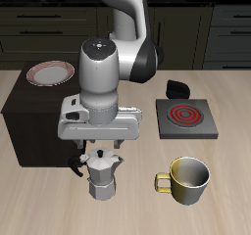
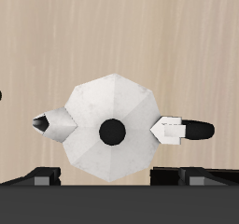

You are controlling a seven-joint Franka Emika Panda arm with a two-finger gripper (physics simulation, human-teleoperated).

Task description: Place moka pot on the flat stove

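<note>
Risk of a skewed or slipping grasp if closing off-centre on the faceted moka pot (image 1: 101,173), or of toppling it onto the metal mug (image 1: 186,179) close by. Tool (image 1: 98,153) directly above the pot, spread wide, gripping nothing; no contact visible. Pot upright on the tabletop (image 1: 230,195), well apart from the flat stove (image 1: 184,117) farther back.
</note>
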